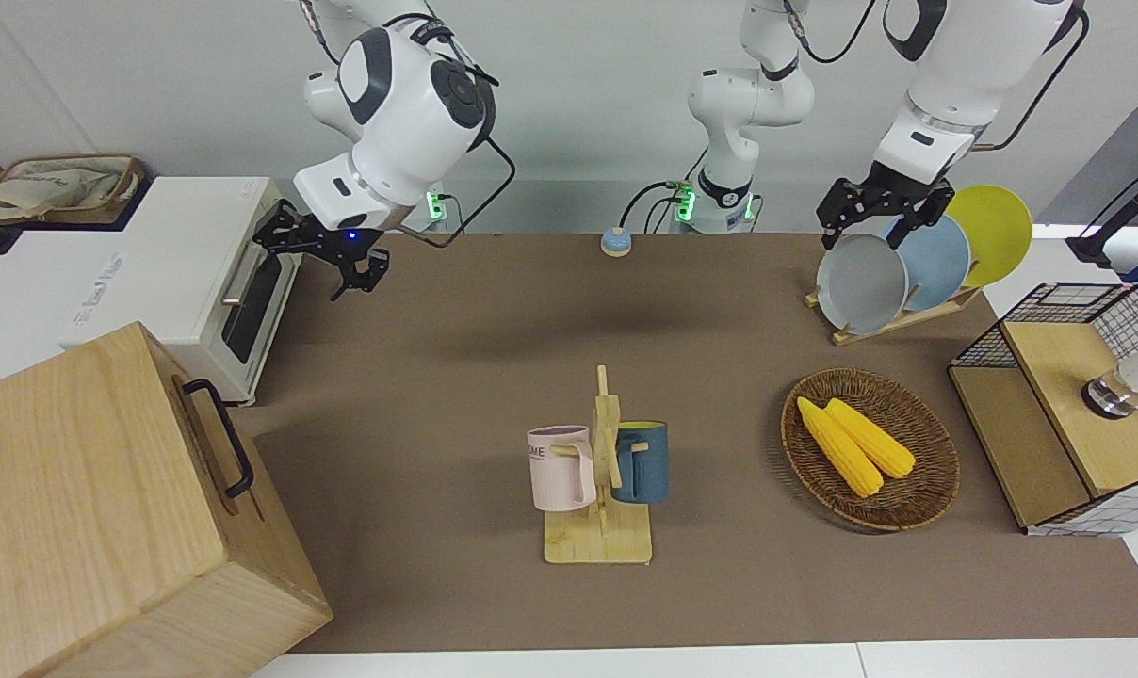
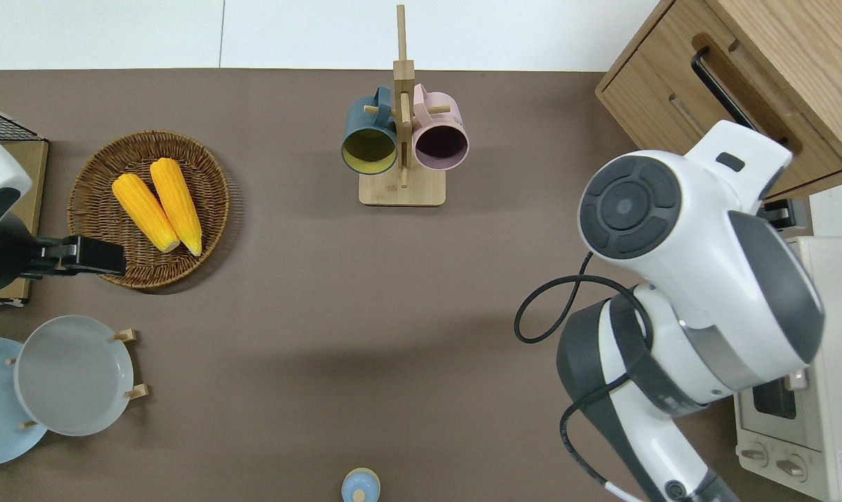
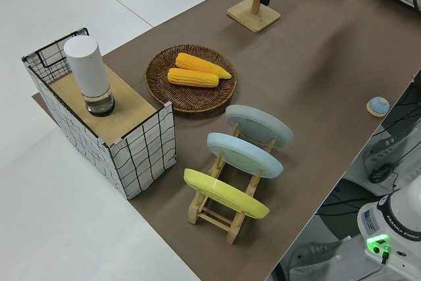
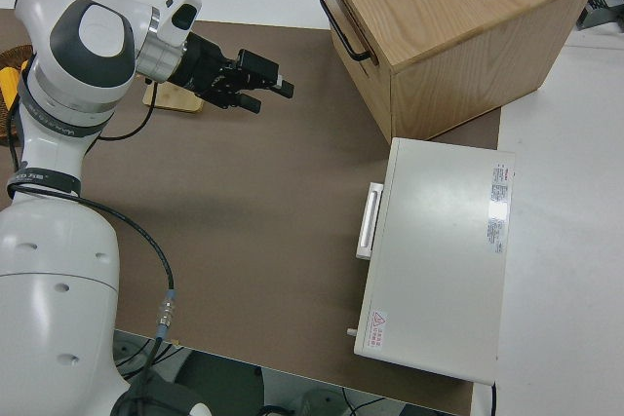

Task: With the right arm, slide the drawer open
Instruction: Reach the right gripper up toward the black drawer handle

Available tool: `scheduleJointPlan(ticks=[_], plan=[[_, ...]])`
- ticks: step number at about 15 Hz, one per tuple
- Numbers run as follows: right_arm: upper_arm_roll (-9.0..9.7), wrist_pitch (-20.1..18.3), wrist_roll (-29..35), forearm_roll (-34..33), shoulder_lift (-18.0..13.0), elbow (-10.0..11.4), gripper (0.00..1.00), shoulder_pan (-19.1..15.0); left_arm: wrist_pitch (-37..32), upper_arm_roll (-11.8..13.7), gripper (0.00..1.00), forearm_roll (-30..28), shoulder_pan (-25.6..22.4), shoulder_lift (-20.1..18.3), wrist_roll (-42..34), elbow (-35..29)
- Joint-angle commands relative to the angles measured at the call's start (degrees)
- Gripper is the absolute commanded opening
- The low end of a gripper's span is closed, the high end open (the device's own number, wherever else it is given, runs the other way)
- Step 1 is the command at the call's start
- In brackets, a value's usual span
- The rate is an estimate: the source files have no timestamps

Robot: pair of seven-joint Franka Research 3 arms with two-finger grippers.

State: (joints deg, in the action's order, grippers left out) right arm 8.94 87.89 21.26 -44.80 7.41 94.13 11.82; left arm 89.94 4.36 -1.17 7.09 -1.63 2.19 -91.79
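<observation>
The drawer (image 2: 811, 150) is the shallow top drawer of the big light-wood box (image 1: 79, 499) at the right arm's end of the table. It is shut. Its black bar handle (image 1: 222, 438) shows in the overhead view (image 2: 714, 80) and in the right side view (image 4: 341, 12). My right gripper (image 1: 319, 259) hangs open and empty in the air, tilted, its fingers (image 4: 283, 85) pointing toward the box. In the overhead view the arm hides most of it; a black part (image 2: 782, 211) shows over the gap between the box and the toaster oven. My left gripper (image 1: 872, 226) is parked.
A white toaster oven (image 1: 239, 292) stands beside the box, nearer to the robots. A mug rack (image 1: 599, 471) with two mugs stands mid-table. A basket with corn (image 1: 870, 452), a plate rack (image 1: 899, 273), a wire-mesh box (image 1: 1068, 405) and a blue bell (image 1: 615, 243) are also there.
</observation>
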Motion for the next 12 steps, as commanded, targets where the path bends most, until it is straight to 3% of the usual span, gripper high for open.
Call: scheduleJointPlan(ticks=[1,2,6,12], plan=[[1.08,-0.79,1.59,-5.12,1.37,1.32,0.985,0.66,-0.82,0.21,1.00,0.73,0.21,-0.48,-0.08,0.12],[1.17,-0.70,1.59,-6.60,1.98,1.67,0.985,0.83,-0.82,0.21,1.00,0.73,0.21,-0.48,-0.08,0.12],[2.92,-0.09,1.50,-16.26,3.83,6.85,0.987,1.62,-0.82,0.21,1.00,0.73,0.21,-0.48,-0.08,0.12],[3.19,1.14,-0.43,-27.33,7.16,7.47,0.985,1.10,-0.82,0.21,1.00,0.73,0.21,-0.48,-0.08,0.21]])
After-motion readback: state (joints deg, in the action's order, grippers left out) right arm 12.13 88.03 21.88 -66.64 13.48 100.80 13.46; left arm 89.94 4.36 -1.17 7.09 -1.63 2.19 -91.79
